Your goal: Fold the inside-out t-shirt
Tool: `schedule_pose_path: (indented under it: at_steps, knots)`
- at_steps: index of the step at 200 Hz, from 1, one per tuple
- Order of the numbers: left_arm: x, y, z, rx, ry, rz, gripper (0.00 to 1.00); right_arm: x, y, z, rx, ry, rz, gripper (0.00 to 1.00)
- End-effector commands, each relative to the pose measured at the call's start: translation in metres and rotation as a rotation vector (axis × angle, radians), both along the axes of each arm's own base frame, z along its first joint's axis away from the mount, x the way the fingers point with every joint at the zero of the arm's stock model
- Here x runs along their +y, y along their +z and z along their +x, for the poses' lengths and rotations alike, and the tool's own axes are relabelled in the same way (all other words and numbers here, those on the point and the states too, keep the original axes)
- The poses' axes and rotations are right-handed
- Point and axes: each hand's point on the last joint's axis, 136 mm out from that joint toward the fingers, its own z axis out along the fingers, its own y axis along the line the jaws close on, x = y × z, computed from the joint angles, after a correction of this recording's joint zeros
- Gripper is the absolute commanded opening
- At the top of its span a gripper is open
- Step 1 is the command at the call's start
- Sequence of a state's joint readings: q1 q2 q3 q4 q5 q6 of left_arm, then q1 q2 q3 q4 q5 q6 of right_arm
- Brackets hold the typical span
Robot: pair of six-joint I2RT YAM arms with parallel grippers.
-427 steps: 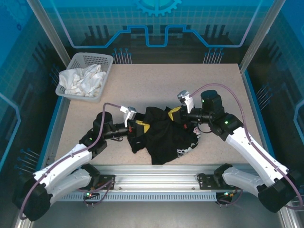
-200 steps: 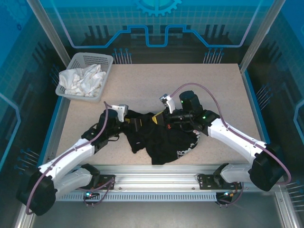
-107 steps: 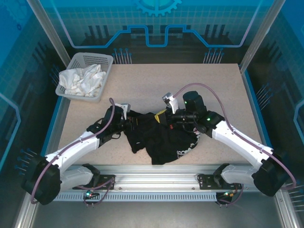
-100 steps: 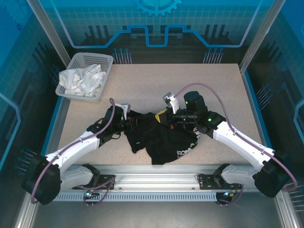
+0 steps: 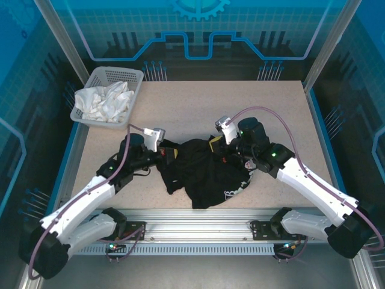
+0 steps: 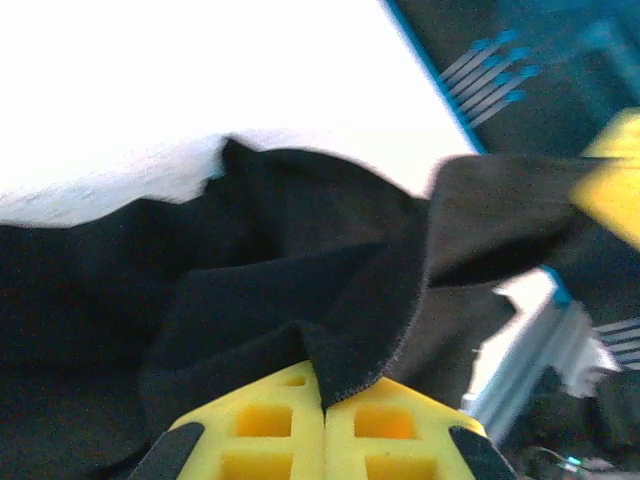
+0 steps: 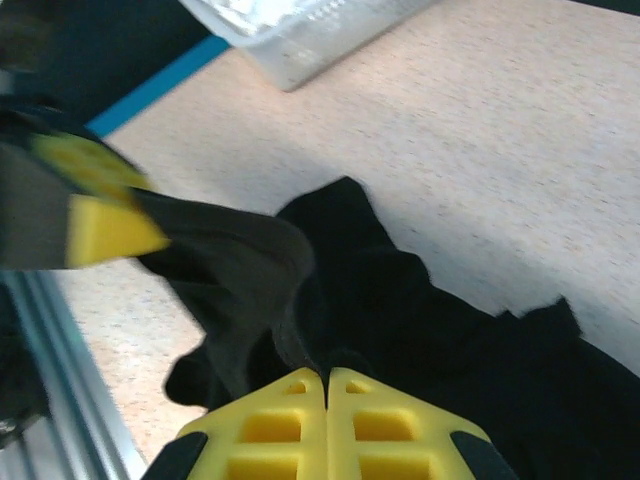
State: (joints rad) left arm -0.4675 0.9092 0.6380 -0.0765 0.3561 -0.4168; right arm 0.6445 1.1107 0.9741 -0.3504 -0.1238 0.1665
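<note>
The inside-out t-shirt (image 5: 204, 174) lies bunched and black at the table's front middle, with a strip of white print (image 5: 238, 189) at its right hem. My left gripper (image 5: 169, 155) is shut on the shirt's upper left edge. In the left wrist view a fold of black cloth (image 6: 300, 300) is pinched between the closed yellow fingers of the left gripper (image 6: 324, 388). My right gripper (image 5: 216, 143) is shut on the upper right edge. The right gripper (image 7: 327, 376) clamps the black cloth (image 7: 430, 320) in the right wrist view. Fabric spans between the two grippers.
A grey basket (image 5: 136, 89) holding a white cloth (image 5: 103, 101) stands at the table's back left corner. Bare tabletop (image 5: 271, 108) stretches behind and to the right of the shirt. The metal front rail (image 5: 198, 224) runs just below the shirt.
My left gripper has closed on the shirt's left edge. The right gripper has come down a little with its hold, and the cloth between them has sunk.
</note>
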Motion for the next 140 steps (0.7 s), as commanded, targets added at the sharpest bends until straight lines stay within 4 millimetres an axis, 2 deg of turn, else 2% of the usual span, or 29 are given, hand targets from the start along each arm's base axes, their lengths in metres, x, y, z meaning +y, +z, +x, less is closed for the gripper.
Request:
schedule_pose_path:
  at_steps: [1, 22, 49, 71, 101, 140]
  knots:
    - [-0.019, 0.019, -0.026, -0.019, -0.18, -0.109, 0.0, -0.02, 0.007, 0.01, -0.028, -0.09, -0.072, 0.0]
    - [-0.02, 0.009, -0.027, 0.023, -0.187, -0.086, 0.0, -0.027, 0.011, 0.011, -0.024, -0.104, -0.098, 0.0]
    - [-0.009, -0.008, -0.017, 0.06, -0.101, -0.017, 0.0, -0.044, 0.012, 0.012, -0.014, -0.142, -0.141, 0.0]
    - [-0.008, -0.014, -0.014, 0.068, -0.088, 0.003, 0.0, -0.045, 0.011, 0.009, -0.001, -0.122, -0.132, 0.0]
    - [-0.026, -0.018, -0.024, 0.043, -0.174, 0.017, 0.0, -0.045, -0.006, 0.006, 0.061, -0.094, -0.16, 0.0]
    - [-0.055, -0.037, -0.05, -0.031, -0.315, 0.133, 0.01, -0.065, -0.033, 0.007, 0.15, -0.157, -0.185, 0.0]
